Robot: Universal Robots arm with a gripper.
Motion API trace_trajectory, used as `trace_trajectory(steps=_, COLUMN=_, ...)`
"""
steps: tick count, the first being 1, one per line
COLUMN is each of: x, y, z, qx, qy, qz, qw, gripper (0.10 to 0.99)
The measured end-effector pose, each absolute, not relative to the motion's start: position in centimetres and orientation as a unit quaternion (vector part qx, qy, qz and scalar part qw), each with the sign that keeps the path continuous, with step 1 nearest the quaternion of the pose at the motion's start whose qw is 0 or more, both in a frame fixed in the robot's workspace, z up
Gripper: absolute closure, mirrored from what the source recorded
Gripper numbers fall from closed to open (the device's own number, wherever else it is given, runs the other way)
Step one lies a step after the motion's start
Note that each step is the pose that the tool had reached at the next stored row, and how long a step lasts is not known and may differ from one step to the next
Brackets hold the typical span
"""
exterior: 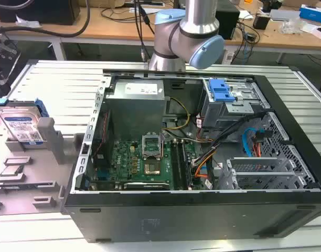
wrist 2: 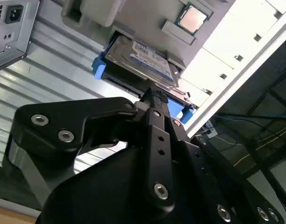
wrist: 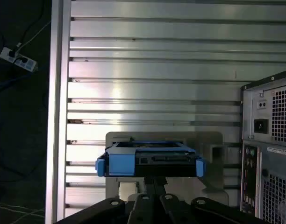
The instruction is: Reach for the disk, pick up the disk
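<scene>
My black gripper (wrist 2: 154, 97) has its fingers pressed together, and it holds nothing. The flat silver hard disk (wrist 2: 142, 60) in its blue plastic frame is in front of my fingertips and, as far as I can judge, apart from them. It leans on a grey holder plate (exterior: 24, 181) at the exterior view's left, beside the open black computer case (exterior: 202, 220). I judge the reach is only partly made. The pick-up is not yet done.
</scene>
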State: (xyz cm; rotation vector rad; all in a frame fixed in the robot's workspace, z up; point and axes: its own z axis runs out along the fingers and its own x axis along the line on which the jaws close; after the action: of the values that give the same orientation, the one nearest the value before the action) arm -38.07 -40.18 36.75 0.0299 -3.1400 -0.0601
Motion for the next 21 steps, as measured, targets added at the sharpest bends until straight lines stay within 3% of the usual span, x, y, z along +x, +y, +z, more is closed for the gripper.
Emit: trace_trajectory(steps=21, x=-38.08, y=-40.18, z=36.75, qx=0.164, qy=-0.986, qz=-0.019, qw=0.003, gripper=0.98)
